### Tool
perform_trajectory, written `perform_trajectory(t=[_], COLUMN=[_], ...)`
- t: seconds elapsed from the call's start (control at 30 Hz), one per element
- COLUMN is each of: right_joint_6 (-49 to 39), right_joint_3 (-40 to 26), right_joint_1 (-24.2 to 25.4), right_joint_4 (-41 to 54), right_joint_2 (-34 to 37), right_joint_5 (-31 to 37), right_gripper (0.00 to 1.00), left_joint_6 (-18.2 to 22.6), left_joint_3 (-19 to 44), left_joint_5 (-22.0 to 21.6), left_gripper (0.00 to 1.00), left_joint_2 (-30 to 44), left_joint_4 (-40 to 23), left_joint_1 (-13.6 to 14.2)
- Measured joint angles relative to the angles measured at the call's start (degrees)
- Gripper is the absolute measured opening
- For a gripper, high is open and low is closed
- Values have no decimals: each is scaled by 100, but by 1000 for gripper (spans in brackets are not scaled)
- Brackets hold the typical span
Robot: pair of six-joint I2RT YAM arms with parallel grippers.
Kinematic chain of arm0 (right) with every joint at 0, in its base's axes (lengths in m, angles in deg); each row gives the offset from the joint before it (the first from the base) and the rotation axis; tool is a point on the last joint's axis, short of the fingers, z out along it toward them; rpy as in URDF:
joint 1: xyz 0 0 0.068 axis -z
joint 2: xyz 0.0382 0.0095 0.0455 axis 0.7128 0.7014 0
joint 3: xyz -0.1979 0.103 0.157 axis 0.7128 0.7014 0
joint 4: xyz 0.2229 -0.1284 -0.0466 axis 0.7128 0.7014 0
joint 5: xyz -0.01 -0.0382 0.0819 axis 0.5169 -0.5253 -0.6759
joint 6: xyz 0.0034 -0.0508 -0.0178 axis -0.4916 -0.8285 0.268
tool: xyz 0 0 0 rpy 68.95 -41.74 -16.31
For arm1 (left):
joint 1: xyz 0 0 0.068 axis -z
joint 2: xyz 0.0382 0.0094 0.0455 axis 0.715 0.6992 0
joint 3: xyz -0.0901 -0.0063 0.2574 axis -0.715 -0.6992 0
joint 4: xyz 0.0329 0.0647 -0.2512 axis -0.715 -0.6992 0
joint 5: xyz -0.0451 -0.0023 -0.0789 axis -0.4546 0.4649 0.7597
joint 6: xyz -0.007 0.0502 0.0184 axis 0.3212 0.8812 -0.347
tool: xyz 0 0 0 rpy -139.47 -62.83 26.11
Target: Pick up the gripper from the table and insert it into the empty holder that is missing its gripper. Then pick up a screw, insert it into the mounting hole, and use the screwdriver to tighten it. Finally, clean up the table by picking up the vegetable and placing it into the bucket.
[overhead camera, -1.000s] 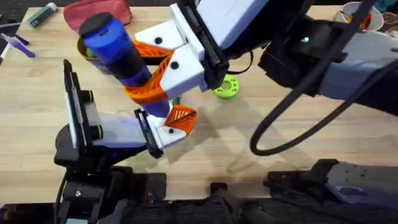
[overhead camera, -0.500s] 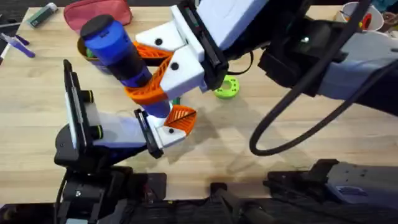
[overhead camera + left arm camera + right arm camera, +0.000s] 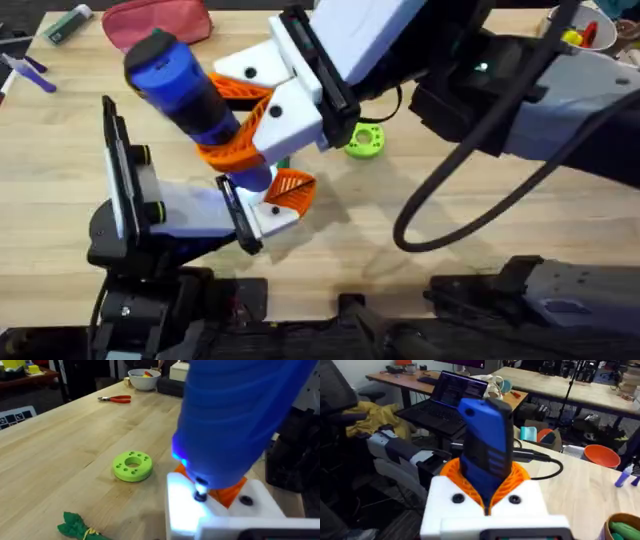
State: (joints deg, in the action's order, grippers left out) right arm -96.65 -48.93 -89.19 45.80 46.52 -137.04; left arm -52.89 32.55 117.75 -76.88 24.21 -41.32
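My right tool (image 3: 250, 125) is clamped shut around the blue screwdriver (image 3: 185, 85), whose lit bit end (image 3: 200, 492) presses on the white holder (image 3: 262, 215) with its orange gripper (image 3: 293, 187). Whether my left tool is open, I cannot tell. Farther across the worktop (image 3: 420, 260) lies the vegetable (image 3: 80, 527), beyond it the green disc (image 3: 132, 465).

Work surface: a light wooden butcher-block table (image 3: 480, 215), its planks running left to right. Near the centre lies a round lime-green plastic disc (image 3: 364, 140) with a central hole. Close beside it, in the left wrist view, rests a small dark-green leafy toy bundle (image 3: 80, 527) with a yellowish band. At the far left lie a pink fabric pouch (image 3: 150, 18), a green marker (image 3: 66, 24) and a purple pen (image 3: 32, 72). Red-handled pliers (image 3: 116, 398) and a white bowl (image 3: 144, 379) sit at the far right.
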Motion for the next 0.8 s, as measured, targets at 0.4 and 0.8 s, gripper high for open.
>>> perform_trajectory(t=[0.4, 0.8], right_joint_6=[8, 654], right_joint_3=[0, 22], right_joint_1=[-4, 30], right_joint_4=[-120, -713], right_joint_2=[54, 116], right_joint_5=[-4, 215], right_gripper=[25, 25], left_joint_6=[-17, -15], left_joint_3=[0, 0], left_joint_5=[-2, -5], left_gripper=[20, 20], left_joint_2=[0, -2], left_joint_4=[0, 2], left_joint_1=[0, 0])
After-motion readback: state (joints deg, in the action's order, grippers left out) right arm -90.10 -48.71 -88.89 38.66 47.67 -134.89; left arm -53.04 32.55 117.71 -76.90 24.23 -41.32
